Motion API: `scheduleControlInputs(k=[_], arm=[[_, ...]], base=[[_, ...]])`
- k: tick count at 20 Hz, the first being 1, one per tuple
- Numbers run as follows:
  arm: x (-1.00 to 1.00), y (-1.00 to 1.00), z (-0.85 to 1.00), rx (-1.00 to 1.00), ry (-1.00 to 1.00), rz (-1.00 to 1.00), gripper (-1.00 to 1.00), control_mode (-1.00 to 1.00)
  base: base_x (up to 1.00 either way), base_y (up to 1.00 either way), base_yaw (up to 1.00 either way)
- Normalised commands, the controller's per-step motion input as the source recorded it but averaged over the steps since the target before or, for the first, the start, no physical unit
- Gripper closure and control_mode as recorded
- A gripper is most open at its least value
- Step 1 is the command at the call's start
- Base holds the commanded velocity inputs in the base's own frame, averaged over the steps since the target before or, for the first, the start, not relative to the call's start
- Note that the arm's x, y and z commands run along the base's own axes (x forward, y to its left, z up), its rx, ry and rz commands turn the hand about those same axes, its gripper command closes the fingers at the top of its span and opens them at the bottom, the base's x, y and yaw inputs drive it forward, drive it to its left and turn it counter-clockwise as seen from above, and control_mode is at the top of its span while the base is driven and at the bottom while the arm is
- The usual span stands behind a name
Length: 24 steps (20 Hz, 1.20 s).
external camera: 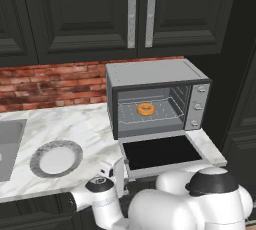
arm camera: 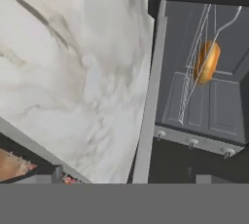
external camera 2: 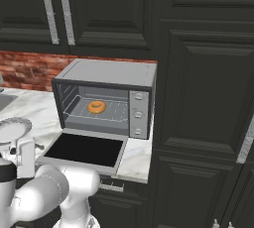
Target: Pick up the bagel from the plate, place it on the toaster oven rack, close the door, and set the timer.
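From the left base view, your bagel (external camera: 145,109) already lay on the wire rack (external camera: 150,115) inside the toaster oven (external camera: 156,99), about mid-cavity. The plate (external camera: 56,158) sat bare on the marble counter (external camera: 90,129), well to the left of the oven. The door (external camera: 161,153) hung fully down, flat and level with the counter edge. Your gripper (external camera: 119,174) was low at the counter's front edge, just beside the door's left corner; I could not make out the fingers there, though by every sign the jaws stood spread wide and held nothing.

From the right base view, the bagel (external camera 2: 96,106) rested on the rack (external camera 2: 99,112), and the three knobs (external camera 2: 139,114) ran down the panel at the oven's right. The door (external camera 2: 82,150) lay open toward you, with the gripper (external camera 2: 25,155) off its left side, near the plate (external camera 2: 12,129).

From the hand view, rolled on its side, you looked across marble to the oven's open mouth, the bagel (arm camera: 206,62) sitting on the rack (arm camera: 192,82), the control knobs along the lower frame.

So I judged the placing done and the door-closing step in hand. Your next move called for getting the open fingers under the door's front edge or handle and swinging it up until shut, then reaching for the timer knob.
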Motion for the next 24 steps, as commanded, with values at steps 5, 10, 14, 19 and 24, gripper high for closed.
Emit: scheduleControlInputs(k=[5, 10, 14, 19, 24], arm=[[0.0, -0.19, 0.26, -0.06, -0.04, -0.1, -1.0, -1.0], [0.0, -0.23, 0.43, -0.01, -0.01, -0.14, -1.0, -1.0], [0.0, -0.18, 0.54, 0.0, -0.1, -0.05, -1.0, -1.0], [0.09, -0.27, 0.51, -0.04, -0.18, 0.02, -1.0, -1.0], [0.32, -0.37, 0.28, -0.07, -0.17, 0.19, -1.0, -1.0]], base=[[0.0, 0.0, 0.0], [0.0, 0.0, 0.0], [0.0, 0.0, 0.0], [0.0, 0.0, 0.0], [0.0, 0.0, 0.0]])
